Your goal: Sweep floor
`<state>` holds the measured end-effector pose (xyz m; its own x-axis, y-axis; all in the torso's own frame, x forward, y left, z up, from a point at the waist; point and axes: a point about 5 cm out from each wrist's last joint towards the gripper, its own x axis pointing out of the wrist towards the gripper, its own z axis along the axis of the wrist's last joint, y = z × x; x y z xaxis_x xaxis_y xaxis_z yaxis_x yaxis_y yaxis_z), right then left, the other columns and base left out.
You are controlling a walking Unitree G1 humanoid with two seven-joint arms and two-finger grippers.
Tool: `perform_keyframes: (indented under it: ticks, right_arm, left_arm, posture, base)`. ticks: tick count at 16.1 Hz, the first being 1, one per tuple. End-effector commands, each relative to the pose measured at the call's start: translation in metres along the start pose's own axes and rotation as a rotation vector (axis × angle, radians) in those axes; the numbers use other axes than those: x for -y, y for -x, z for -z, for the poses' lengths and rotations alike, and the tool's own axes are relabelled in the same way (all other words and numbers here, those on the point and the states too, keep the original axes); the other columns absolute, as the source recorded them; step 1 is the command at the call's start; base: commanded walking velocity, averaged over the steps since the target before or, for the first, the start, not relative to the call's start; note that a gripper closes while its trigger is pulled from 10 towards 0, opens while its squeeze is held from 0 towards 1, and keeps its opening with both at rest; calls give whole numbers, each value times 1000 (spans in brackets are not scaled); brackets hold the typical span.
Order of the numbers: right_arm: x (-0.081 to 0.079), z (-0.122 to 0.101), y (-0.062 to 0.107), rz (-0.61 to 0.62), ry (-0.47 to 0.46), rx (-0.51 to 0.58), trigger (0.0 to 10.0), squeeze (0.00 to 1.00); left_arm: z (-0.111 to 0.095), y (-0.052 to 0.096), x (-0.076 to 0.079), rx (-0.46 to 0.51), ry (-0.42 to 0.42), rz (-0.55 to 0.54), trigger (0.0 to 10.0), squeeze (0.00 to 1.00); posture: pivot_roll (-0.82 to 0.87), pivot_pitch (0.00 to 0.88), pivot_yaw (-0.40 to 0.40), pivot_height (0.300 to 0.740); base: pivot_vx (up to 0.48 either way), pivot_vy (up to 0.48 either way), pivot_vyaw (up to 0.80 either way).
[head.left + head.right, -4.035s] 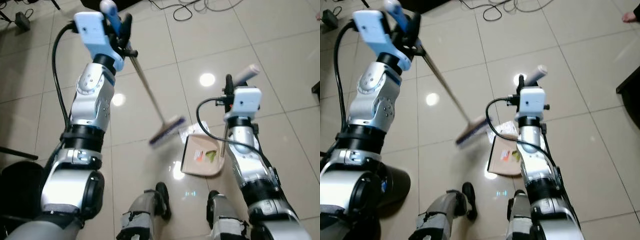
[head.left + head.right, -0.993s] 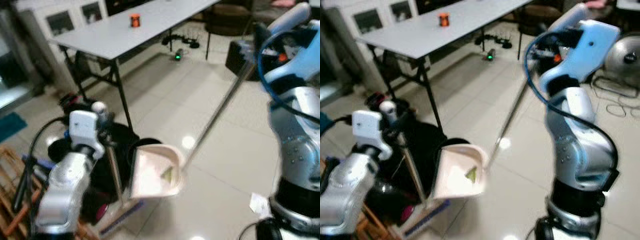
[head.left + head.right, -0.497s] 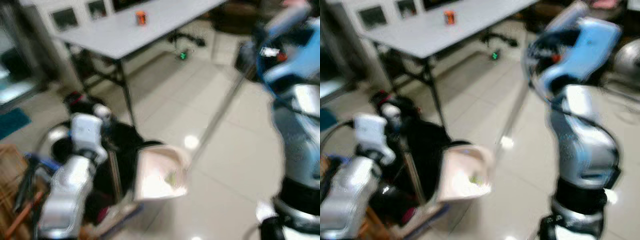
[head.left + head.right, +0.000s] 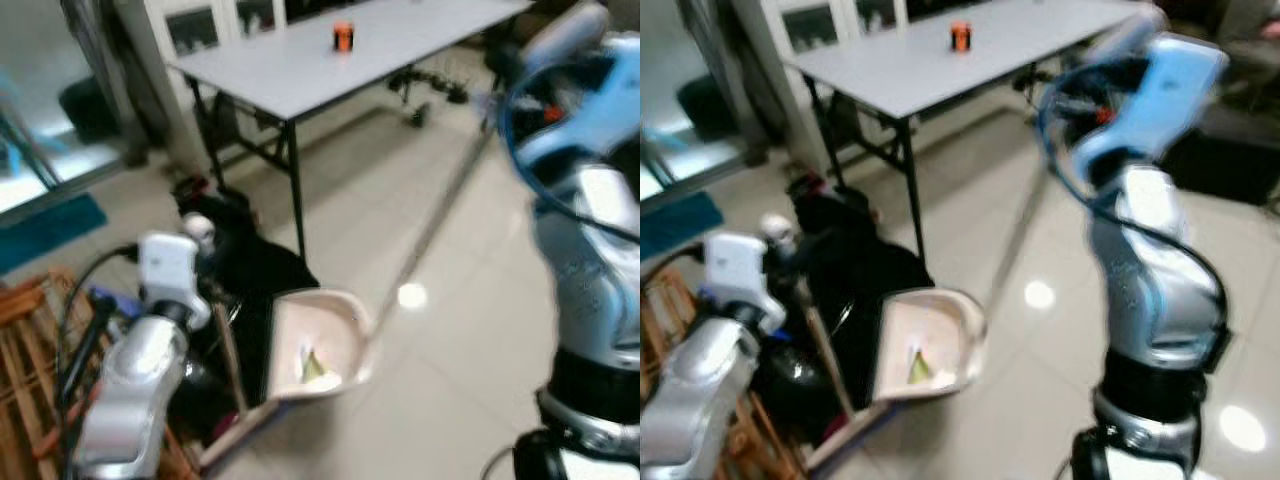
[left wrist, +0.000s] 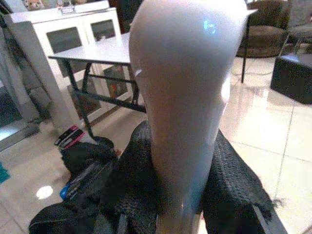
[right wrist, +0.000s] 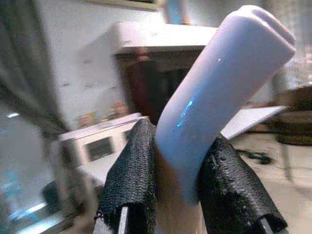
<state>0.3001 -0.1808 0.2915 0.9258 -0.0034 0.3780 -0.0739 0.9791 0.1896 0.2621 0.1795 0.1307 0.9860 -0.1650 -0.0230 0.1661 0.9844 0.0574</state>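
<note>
Since a second ago the pale plastic dustpan is hanging closer over the black rubbish bag, carrying green scraps. Right gripper fingers are clamping its handle; left gripper is gripping the broom's grip.

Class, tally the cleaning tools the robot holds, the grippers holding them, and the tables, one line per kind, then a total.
Dustpans: 1 (dustpan)
Long tool handles: 1 (long handle)
Grippers: 2 (left gripper, right gripper)
Tables: 1 (white table)
Total: 5
</note>
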Motion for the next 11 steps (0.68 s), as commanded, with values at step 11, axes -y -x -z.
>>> perform_keyframes:
  ticks: [11]
  right_arm:
    - [-1,-3,-1,7,14,55,10000,0]
  left_arm:
    - [-3,3,-9,19,-25,-9,10000,0]
  posture:
    - [-67,0,49,740]
  base:
    - [207,0,-145]
